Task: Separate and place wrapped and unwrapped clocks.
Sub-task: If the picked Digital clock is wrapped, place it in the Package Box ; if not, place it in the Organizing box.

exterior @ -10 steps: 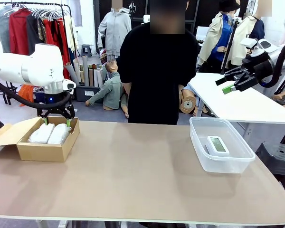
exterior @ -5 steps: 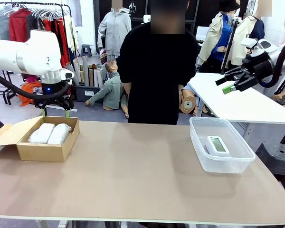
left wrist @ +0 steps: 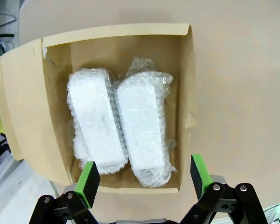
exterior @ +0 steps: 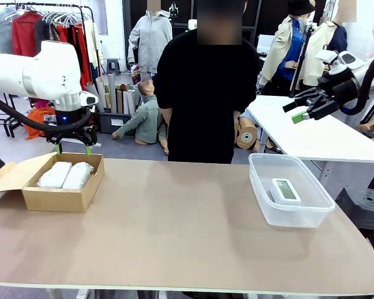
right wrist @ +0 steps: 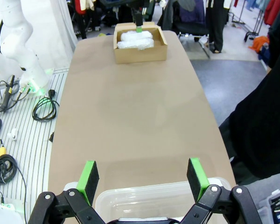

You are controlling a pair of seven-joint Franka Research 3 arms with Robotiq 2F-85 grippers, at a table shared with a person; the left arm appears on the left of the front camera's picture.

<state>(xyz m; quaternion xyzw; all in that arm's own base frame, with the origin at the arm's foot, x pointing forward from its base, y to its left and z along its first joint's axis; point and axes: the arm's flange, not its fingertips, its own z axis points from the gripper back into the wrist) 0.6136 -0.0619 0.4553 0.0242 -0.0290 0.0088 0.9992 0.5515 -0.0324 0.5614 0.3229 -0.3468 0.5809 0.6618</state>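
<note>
My side of the table (exterior: pixel 174 230) carries nothing across its near edge and middle; the goods sit toward the two ends. Toward the right end stands a clear plastic tub (exterior: pixel 262 199), and inside it the bare white clock (exterior: pixel 286 190) lies flat on the bottom, screen upward, near the tub's middle. My right tool (exterior: pixel 302 111) hangs high off the table's right end, above and beyond the tub, its green pads spread wide with nothing between them; from its own wrist the same tool (right wrist: pixel 143 176) shows both fingers parted, the tub's rim (right wrist: pixel 130 193) directly below them. Toward the left end sits the brown cardboard box (exterior: pixel 59 199), its flap folded open toward the left edge. Two wrapped clocks lie side by side in it, long sides touching: the first wrapped clock (left wrist: pixel 97 122) and the second wrapped clock (left wrist: pixel 143 126), both in white bubble wrap, both flat on the box floor. In the front view they read as a pair of white lumps, one (exterior: pixel 53 175) nearer the left edge, the other (exterior: pixel 78 175) beside it. My left tool (exterior: pixel 72 148) hovers just above the box's far wall, clear of the contents, pads spread and gripping nothing; the wrist view confirms the left tool (left wrist: pixel 144 176) parted over the box (left wrist: pixel 186 93). At the far edge, near the middle, a person (exterior: pixel 206 93) in black stands against the table.
</note>
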